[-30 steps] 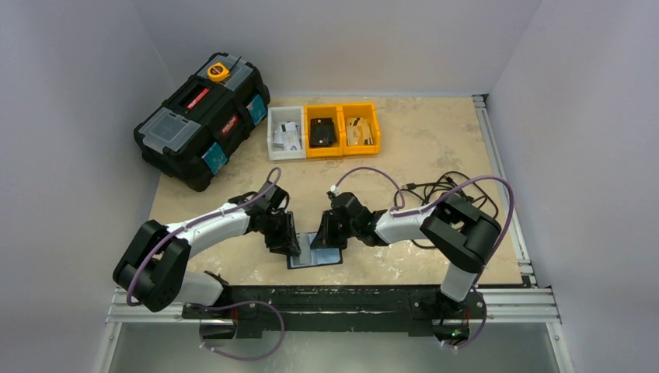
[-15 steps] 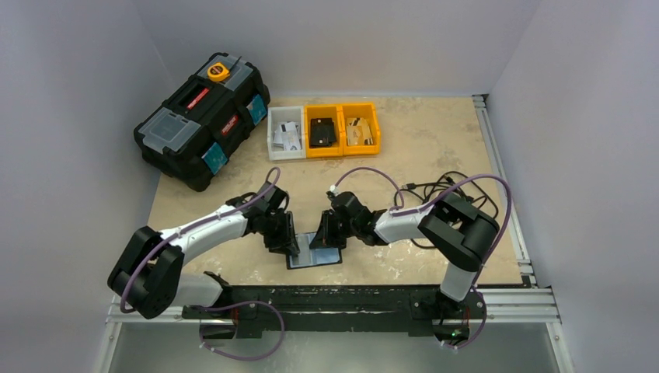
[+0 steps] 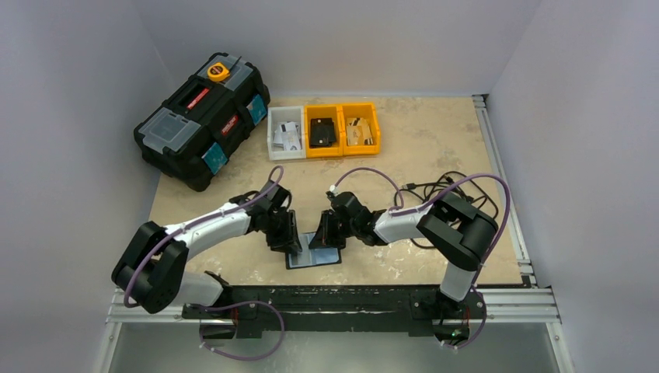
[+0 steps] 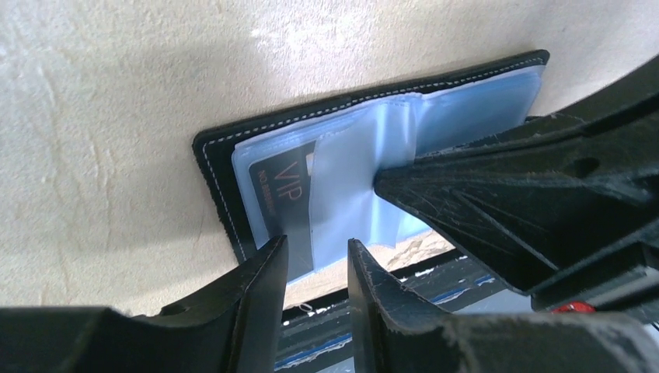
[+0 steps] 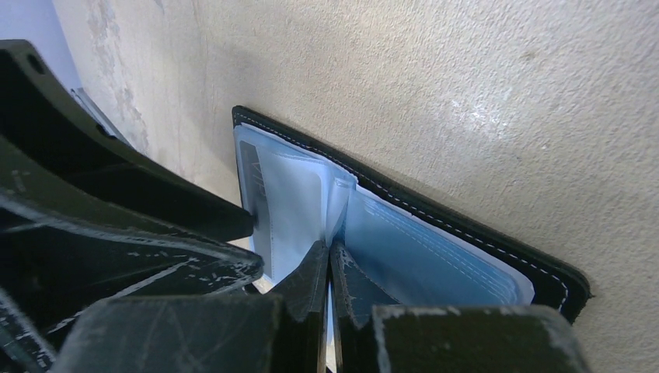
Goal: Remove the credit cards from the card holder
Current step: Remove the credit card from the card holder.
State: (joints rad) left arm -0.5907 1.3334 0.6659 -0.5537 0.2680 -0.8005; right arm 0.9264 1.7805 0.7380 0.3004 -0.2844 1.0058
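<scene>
Card holder [image 3: 314, 254] lies open and flat near the front edge of the table [image 3: 435, 140], between your two grippers. It has not shifted over the last second. The only change is a small sway and return in the rear links of your left arm; both wrists stay planted at the holder.

From the left wrist, you see the left gripper [image 4: 315, 249] with its fingers part-spread, straddling the near edge of the left-hand sleeve [image 4: 342, 186]. A dark VIP card [image 4: 278, 198] sits in that bluish clear pocket. There is daylight between the fingers, so they bracket the edge rather than clamp it, and that gap is no different from a moment ago.

Your right gripper [image 5: 327, 260] is pressed fully together. Its fingertips pinch a raised fold of the clear sleeve near the centre.

For the task, this reads as a stall at the grasping step. None of the credit cards has come out, and the VIP card is as deep in its pocket as before. You probably need to close on the card's edge before you pull. A pull on the sleeve alone could drag the whole holder out of the right gripper.
</scene>
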